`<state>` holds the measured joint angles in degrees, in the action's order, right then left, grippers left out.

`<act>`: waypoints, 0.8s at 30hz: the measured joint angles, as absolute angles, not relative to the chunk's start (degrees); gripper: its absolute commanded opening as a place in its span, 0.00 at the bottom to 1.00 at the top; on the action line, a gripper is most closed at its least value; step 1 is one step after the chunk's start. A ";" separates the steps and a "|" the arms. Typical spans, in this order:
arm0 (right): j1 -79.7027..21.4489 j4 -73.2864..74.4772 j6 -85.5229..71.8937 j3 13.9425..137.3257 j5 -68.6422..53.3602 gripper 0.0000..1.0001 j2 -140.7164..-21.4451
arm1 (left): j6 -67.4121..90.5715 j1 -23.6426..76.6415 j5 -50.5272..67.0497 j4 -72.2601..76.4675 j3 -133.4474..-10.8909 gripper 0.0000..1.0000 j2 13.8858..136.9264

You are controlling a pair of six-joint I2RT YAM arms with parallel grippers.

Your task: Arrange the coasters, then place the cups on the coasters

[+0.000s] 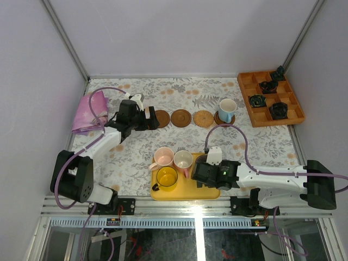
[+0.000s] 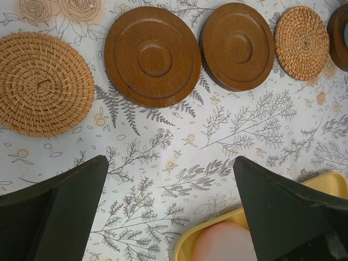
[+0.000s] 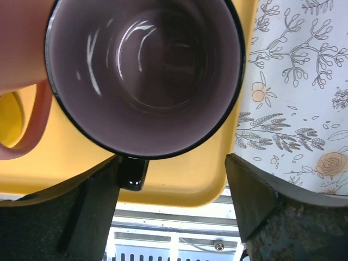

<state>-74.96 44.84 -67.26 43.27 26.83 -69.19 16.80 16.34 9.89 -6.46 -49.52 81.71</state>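
Floral tablecloth (image 1: 261,141) filling frame: right gripper (image 3: 169,168) hovering over grey-purple cup (image 3: 144,70) sitting at right corner of yellow tray (image 3: 179,179), fingers spread either side, not gripping. Cup looking rigid, glossy, breakable, probably slippery; body flanks clear of handle seeming safest hold. Left gripper (image 2: 169,159) hanging wide apart beyond tray, near coasters (image 2: 152,54).

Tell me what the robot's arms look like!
The left arm and right arm are white with chunky black joints. Loopy purple cables run along both. The left gripper and right gripper each have two dark wedge-shaped fingers. A small green light glows near the right wrist.
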 measured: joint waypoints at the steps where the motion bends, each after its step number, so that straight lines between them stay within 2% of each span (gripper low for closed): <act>1: -74.96 44.95 -67.96 42.94 27.11 0.71 -69.14 | 16.80 16.34 9.89 -6.50 -49.52 1.00 81.71; 6: -74.98 44.84 -70.61 40.34 27.68 0.61 -66.43 | 16.80 16.34 9.91 -6.55 -49.52 1.00 81.71; 16: -75.00 43.53 -70.81 39.18 29.39 0.59 -65.91 | 16.82 16.34 9.96 -6.52 -49.52 1.00 81.71; 18: -75.00 42.81 -70.06 39.31 29.54 0.55 -67.26 | 16.82 16.34 9.96 -6.52 -49.52 1.00 81.71; 24: -75.00 41.58 -67.61 40.66 30.55 0.32 -70.96 | 16.82 16.34 9.98 -6.52 -49.52 1.00 81.71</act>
